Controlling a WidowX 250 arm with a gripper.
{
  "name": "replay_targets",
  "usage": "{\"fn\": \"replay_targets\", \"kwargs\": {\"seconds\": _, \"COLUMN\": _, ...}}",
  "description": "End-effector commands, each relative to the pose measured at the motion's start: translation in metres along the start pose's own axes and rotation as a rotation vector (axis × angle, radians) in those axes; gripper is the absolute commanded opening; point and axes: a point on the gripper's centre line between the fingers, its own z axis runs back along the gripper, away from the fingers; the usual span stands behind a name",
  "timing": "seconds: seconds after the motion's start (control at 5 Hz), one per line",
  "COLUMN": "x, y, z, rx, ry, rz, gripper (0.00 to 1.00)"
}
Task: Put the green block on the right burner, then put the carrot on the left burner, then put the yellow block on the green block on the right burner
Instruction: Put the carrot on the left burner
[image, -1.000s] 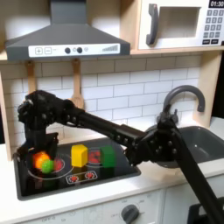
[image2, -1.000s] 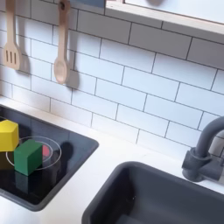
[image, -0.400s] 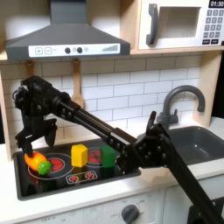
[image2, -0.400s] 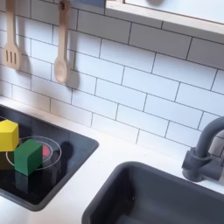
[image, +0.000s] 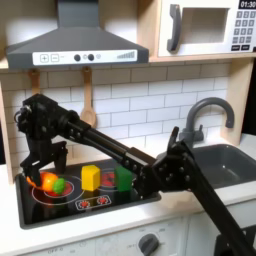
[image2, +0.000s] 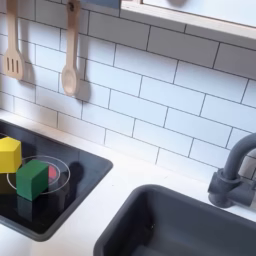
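Observation:
In the first exterior view the carrot (image: 50, 183) lies on the left burner (image: 62, 193), orange body to the left and green leafy end to the right. My gripper (image: 45, 168) is down at it, open, with nothing between its fingers. The yellow block (image: 90, 177) stands on the black hob between the burners. The green block (image: 122, 179) sits on the right burner (image: 112, 190). In the second exterior view the green block (image2: 32, 179) rests on the right burner (image2: 57, 171), with the yellow block (image2: 9, 154) beside it on the left.
The glossy black hob (image: 130, 197) is set in a white counter. A dark sink (image2: 190, 225) with a grey tap (image2: 232, 175) lies to the right. Wooden utensils (image2: 69, 62) hang on the tiled wall behind the hob.
The gripper, low over the carrot a second ago, has lifted a little but is still down at it and stands open. The carrot stays on the left burner. Both blocks are unmoved.

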Motion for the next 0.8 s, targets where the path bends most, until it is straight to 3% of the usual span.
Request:
{"fn": "replay_targets", "kwargs": {"seconds": 0.0, "x": -0.011, "y": -0.011, "z": 0.018, "rx": -0.012, "ry": -0.007, "rz": -0.042, "gripper": 1.0}}
{"fn": "replay_targets", "kwargs": {"seconds": 0.2, "x": -0.01, "y": -0.012, "z": 0.03, "rx": 0.001, "ry": -0.038, "rz": -0.038, "gripper": 1.0}}
{"fn": "replay_targets", "kwargs": {"seconds": 0.6, "x": -0.016, "y": -0.015, "z": 0.03, "rx": -0.025, "ry": -0.008, "rz": -0.046, "gripper": 1.0}}
